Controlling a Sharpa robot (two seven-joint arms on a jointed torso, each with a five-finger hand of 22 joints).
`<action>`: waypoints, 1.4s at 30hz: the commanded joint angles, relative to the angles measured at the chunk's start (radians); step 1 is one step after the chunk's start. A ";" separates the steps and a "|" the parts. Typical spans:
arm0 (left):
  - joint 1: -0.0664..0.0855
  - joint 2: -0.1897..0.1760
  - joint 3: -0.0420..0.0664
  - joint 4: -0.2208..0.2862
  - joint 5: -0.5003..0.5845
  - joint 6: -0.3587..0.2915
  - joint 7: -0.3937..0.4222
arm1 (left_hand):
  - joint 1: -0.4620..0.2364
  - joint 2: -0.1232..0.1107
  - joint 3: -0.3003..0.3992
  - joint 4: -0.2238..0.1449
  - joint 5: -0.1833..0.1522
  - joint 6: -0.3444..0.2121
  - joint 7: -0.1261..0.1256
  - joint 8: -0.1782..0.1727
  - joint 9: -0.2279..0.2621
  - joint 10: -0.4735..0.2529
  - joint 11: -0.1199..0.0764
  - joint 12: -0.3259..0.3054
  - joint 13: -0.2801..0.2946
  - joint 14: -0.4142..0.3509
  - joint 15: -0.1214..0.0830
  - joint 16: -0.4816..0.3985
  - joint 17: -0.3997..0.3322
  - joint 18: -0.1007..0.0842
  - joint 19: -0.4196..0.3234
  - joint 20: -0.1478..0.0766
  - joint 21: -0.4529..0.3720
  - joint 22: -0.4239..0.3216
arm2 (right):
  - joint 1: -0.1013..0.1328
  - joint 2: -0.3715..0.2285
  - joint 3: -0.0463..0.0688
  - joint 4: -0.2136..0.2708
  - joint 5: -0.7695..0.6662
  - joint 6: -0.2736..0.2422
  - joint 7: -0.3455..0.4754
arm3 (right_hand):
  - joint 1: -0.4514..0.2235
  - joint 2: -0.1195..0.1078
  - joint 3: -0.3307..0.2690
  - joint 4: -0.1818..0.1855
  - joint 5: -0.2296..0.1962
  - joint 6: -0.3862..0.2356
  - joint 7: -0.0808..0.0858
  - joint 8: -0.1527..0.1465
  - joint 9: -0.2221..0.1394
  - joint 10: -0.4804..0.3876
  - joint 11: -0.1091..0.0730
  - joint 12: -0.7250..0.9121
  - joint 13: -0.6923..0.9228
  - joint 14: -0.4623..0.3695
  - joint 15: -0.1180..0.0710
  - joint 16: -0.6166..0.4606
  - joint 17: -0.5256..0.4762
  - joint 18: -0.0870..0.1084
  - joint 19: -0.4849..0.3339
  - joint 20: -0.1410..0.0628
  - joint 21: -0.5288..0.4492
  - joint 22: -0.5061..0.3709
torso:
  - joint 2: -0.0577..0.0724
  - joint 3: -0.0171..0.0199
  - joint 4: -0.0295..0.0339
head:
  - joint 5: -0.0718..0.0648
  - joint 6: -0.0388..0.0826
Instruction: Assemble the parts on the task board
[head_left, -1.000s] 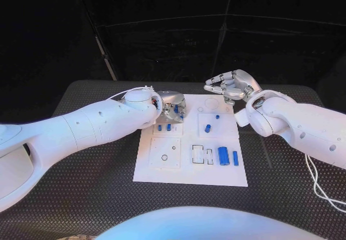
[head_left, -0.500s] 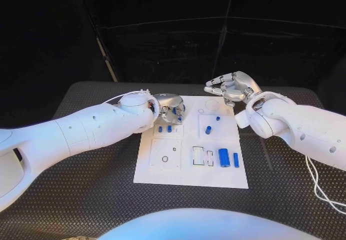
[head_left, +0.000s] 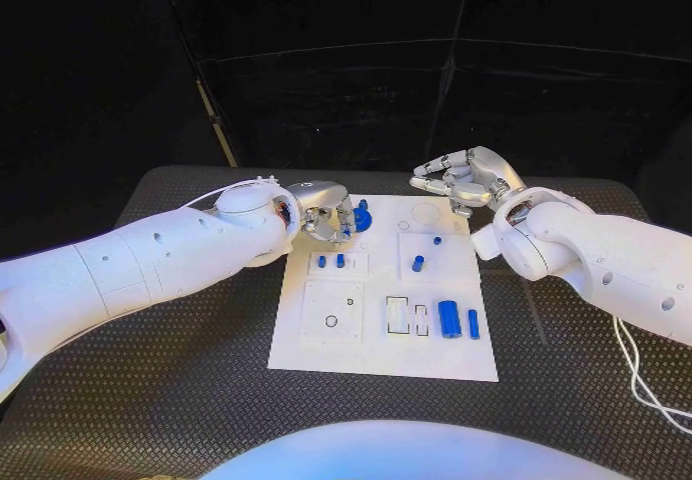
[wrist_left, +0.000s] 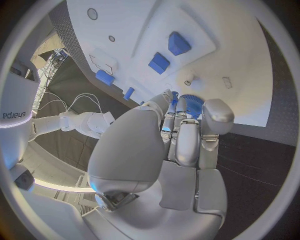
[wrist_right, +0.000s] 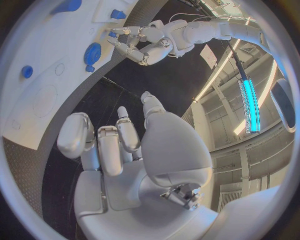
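Sitting flat near the far left corner of the white board (head_left: 433, 360), just beside the left hand (head_left: 326, 212) whose grip I cannot tell, the blue gear (head_left: 361, 213) looks light, rigid and slippery, best pinched at its toothed rim, while the right hand (head_left: 464, 177) hovers curled and empty.

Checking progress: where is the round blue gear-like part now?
In the head view, the round blue gear-like part sits at the white task board's far-left corner, beside the left hand's fingertips.
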 joint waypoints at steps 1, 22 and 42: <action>-0.001 -0.017 0.002 0.016 0.026 -0.009 -0.013 | -0.004 -0.011 0.008 0.000 0.004 0.006 0.000 -0.006 -0.002 0.007 -0.002 -0.002 -0.001 0.018 -0.004 0.003 -0.001 -0.016 0.007 -0.001 0.006 0.049 | 0.002 0.000 0.001 0.002 -0.001 0.005 0.011 | -0.004 0.006 -0.007 0.000 0.005 -0.006 0.001 0.007 0.000 -0.003 -0.003 0.006 0.001 0.065 0.004 -0.003 0.084 0.010 -0.003 0.000 -0.004 0.000 | 0.001 0.0003 -0.0001 | 0.002 0.000; -0.020 -0.048 0.002 0.021 0.035 -0.001 -0.032 | -0.013 -0.018 0.016 0.001 0.003 0.007 0.001 -0.011 -0.004 0.010 -0.001 -0.012 0.000 0.018 -0.003 0.003 -0.004 -0.016 0.007 0.000 0.009 0.052 | 0.001 -0.001 0.001 0.000 -0.001 0.005 0.011 | -0.004 0.006 -0.007 0.000 0.005 -0.006 0.001 0.007 0.000 -0.003 -0.003 0.006 0.001 0.065 0.004 -0.003 0.084 0.010 -0.003 0.000 -0.004 0.000 | 0.002 0.0018 -0.0030 | 0.008 -0.002; -0.024 -0.024 0.002 -0.007 0.035 0.002 -0.035 | -0.012 -0.018 0.023 -0.001 0.004 0.008 0.001 -0.014 -0.005 0.012 -0.001 -0.017 0.000 0.018 -0.003 0.004 -0.004 -0.017 0.007 0.000 0.013 0.054 | 0.001 -0.003 0.001 0.003 -0.001 0.006 0.009 | -0.004 0.006 -0.007 0.000 0.005 -0.006 0.001 0.007 0.000 -0.003 -0.003 0.006 0.001 0.065 0.004 -0.003 0.084 0.010 -0.003 0.000 -0.004 0.000 | 0.001 0.0010 -0.0023 | 0.005 -0.005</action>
